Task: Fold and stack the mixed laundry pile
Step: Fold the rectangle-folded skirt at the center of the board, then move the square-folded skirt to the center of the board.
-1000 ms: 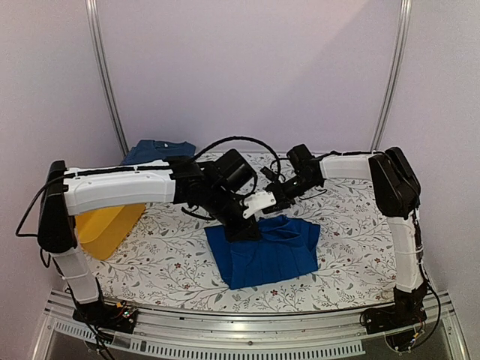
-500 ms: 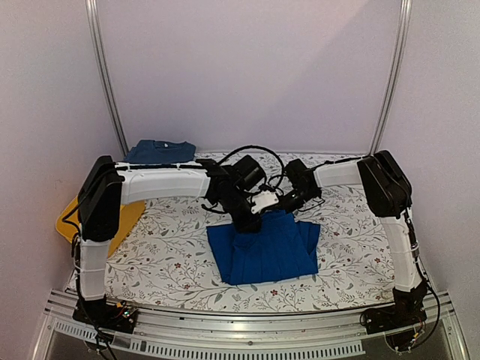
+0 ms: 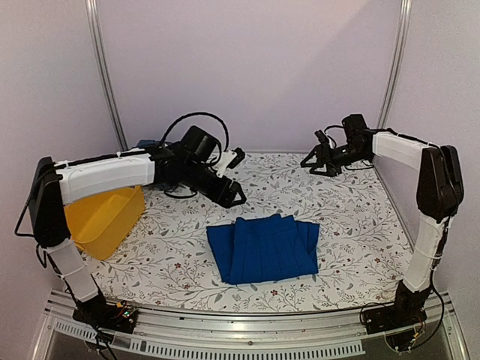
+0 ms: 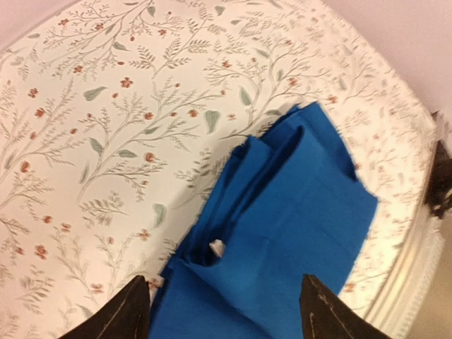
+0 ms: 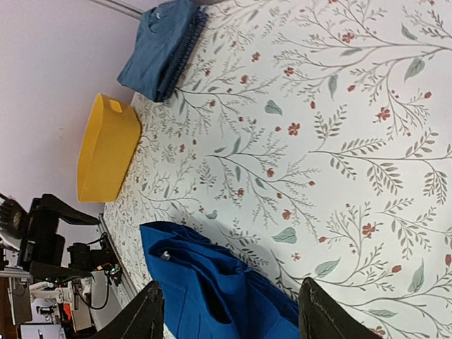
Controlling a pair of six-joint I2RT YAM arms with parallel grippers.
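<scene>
You have no text, brand or number to read here; the small white tag (image 4: pixel 216 247) on the royal-blue piece (image 4: pixel 296 212), toward six o'clock on the floral table cover (image 4: pixel 106 106), is too small to make out.

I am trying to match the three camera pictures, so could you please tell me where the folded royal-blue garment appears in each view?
Top external: the royal-blue garment lies at centre, toward the near edge of the table.
Left wrist: lower centre to right, running out at the bottom edge.
Right wrist: bottom, left of centre, cut off by the edge.
Shared landmark: the floral tablecloth beneath it in all three.
</scene>
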